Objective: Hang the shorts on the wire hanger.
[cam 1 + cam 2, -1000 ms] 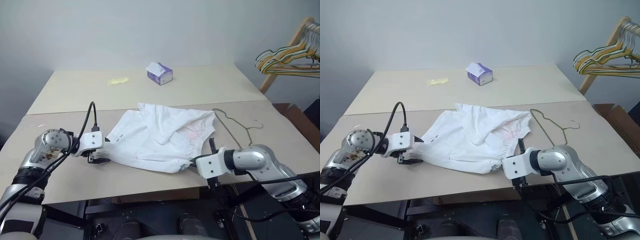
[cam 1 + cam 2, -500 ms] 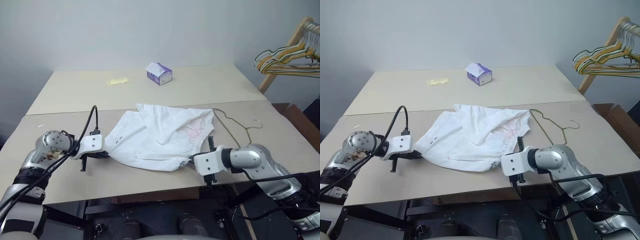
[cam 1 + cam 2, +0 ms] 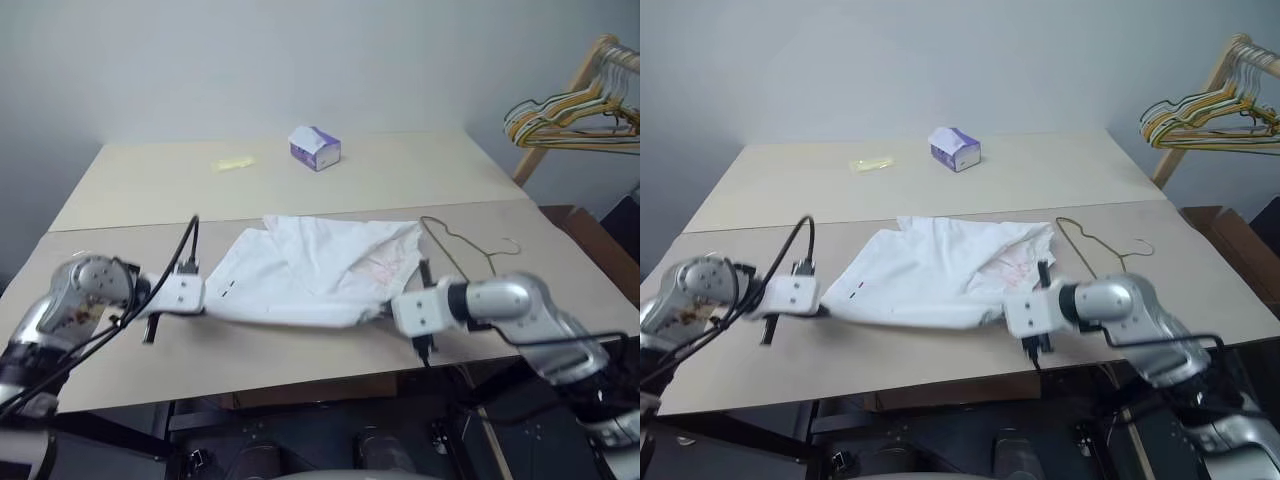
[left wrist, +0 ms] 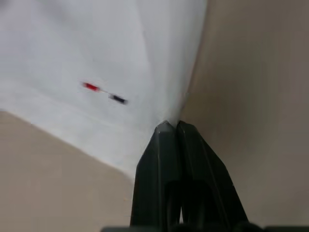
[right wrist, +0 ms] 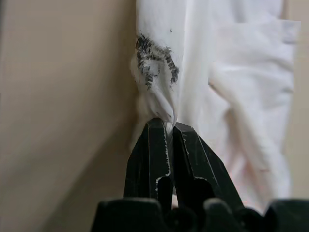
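End effectors [image 4: 170, 126] pinching shorts [image 3: 310, 275] between

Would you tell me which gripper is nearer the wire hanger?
Right. The right gripper grips the shorts just beside the wire hanger; the left gripper holds their far end.

shorts [image 3: 310, 270] white w/ faint pink print near right end, tiny red + dark dash marks by one corner, scratchy black print patch at other edge. surface [image 3: 400, 170] pale beige/tan. wire hanger [image 3: 462, 250] thin dark grey. tissue box [image 3: 315, 148] purple + white. small yellow bit [image 3: 233, 163] at back. hanger bunch [image 3: 570, 105] yellow/green/white. fingers [image 5: 157, 145] black both sides, wrist housings white/silver.
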Available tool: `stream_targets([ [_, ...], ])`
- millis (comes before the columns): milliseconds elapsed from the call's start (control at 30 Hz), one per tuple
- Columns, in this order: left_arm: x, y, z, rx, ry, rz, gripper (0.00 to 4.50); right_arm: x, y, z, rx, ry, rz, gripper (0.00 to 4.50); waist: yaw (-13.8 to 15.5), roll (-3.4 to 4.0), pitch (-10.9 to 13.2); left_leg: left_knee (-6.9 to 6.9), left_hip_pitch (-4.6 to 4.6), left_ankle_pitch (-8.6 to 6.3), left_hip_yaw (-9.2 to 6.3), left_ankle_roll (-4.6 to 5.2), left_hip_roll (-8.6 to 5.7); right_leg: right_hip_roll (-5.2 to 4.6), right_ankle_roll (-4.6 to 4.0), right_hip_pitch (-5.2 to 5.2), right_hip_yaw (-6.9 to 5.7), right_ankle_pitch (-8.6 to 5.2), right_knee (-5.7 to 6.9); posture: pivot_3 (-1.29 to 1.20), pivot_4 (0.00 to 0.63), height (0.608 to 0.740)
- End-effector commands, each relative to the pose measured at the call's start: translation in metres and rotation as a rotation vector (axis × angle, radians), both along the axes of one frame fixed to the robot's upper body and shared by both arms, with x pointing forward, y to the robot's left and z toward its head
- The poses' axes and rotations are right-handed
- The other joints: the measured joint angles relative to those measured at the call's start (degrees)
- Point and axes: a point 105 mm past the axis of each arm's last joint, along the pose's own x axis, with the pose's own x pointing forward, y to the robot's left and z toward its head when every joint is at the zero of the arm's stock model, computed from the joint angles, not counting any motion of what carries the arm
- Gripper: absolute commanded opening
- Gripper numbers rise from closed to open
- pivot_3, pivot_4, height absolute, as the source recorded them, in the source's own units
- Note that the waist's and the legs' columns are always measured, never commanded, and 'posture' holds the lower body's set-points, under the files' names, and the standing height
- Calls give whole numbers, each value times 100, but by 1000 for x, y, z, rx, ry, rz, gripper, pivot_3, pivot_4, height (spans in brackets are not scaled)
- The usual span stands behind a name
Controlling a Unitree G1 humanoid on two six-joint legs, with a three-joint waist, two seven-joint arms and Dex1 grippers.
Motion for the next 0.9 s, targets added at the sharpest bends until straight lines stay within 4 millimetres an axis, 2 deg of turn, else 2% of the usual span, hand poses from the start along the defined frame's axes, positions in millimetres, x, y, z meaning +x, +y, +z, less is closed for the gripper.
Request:
stream_targets([
  [33, 56, -15, 45, 0, -309, 95, 26, 59, -5, 34, -4, -188, -130, 0, -6, -2, -2, -1, -2, 0, 0, 0, 0, 0, -15, -2, 1, 12, -2, -26, 0, 740],
  [67, 75, -18, 67, -21, -435, 157, 26, 83, -4, 53, 16, -284, -197, 0, -32, -2, -1, 0, -3, 0, 0, 0, -2, 1, -22, -1, 1, 16, -2, -26, 0, 740],
  [133, 107, -20, 125, -144, -729, 325, 26, 124, -5, 101, 71, -541, -345, 0, -84, -3, -1, -1, -24, 5, 0, -7, -8, -1, -21, -19, 3, 22, -6, -29, 0, 740],
  [167, 114, -18, 155, -221, -880, 392, 26, 137, -6, 128, 104, -689, -405, 0, -121, -2, -1, -5, -43, 15, -4, -24, -11, -4, -20, -40, 4, 26, -4, -30, 0, 740],
  [200, 117, -17, 173, -270, -973, 433, 26, 144, -7, 145, 125, -784, -437, 0, -164, -2, -1, -9, -57, 26, -8, -43, -11, -7, -22, -59, 3, 31, 12, -29, 0, 740],
  [233, 116, -11, 202, -370, -1110, 500, 26, 147, -8, 173, 192, -920, -487, 0, -187, -3, -3, -18, -86, 50, -17, -85, -10, -10, -22, -88, -2, 32, 24, -26, 0, 740],
  [300, 97, 7, 253, -501, -1406, 587, 26, 139, -12, 225, 390, -1169, -577, 0, -255, -3, -5, -44, -125, 55, -13, -96, -16, -21, -22, -153, 5, 31, 25, -23, 0, 740],
  [333, 84, 14, 269, -527, -1517, 586, 26, 132, -14, 239, 451, -1243, -584, 0, -294, -3, -6, -64, -137, 56, -10, -99, -19, -25, -22, -178, 11, 31, 24, -24, 0, 740],
  [367, 76, 18, 274, -534, -1551, 571, 26, 127, -13, 242, 471, -1274, -561, 0, -315, -5, -8, -95, -143, 57, -6, -102, -26, -36, -22, -205, 10, 31, 24, -25, 0, 740],
  [500, 63, 19, 252, -471, -1481, 460, 26, 114, 1, 218, 475, -1247, -415, 0, -421, 0, -14, -116, -159, 55, 9, -102, -30, -41, -21, -234, 1, 30, 22, -20, 0, 740],
  [600, 44, 8, 218, -393, -1340, 299, 26, 102, 13, 177, 446, -1114, -299, 0, -470, 0, -14, -100, -173, 55, 15, -101, -34, -46, -17, -225, -1, 28, -1, -17, 0, 740],
  [667, 29, -2, 184, -339, -1134, 162, 26, 93, 23, 136, 354, -964, -177, 0, -491, 0, -14, -72, -187, 56, 12, -100, -31, -44, -13, -224, -3, 29, 2, -13, 0, 740],
  [733, 6, -5, 130, -211, -843, 43, 26, 73, 34, 81, 244, -767, -20, 0, -502, 1, -13, -44, -191, 53, 10, -93, -27, -38, -10, -220, -2, 32, 18, -5, 0, 740],
  [767, -6, -1, 106, -161, -702, 38, 26, 64, 37, 63, 218, -709, 16, 0, -520, 3, -12, -33, -189, 38, 9, -68, -20, -31, -10, -218, 0, 34, 23, -1, 0, 740],
  [900, -47, 16, 48, -26, -350, 44, 26, 41, 44, 17, 131, -557, 110, 0, -516, 6, -3, -28, -91, 2, 18, -6, -5, -22, -14, -128, 11, 33, 9, 5, 0, 740],
])
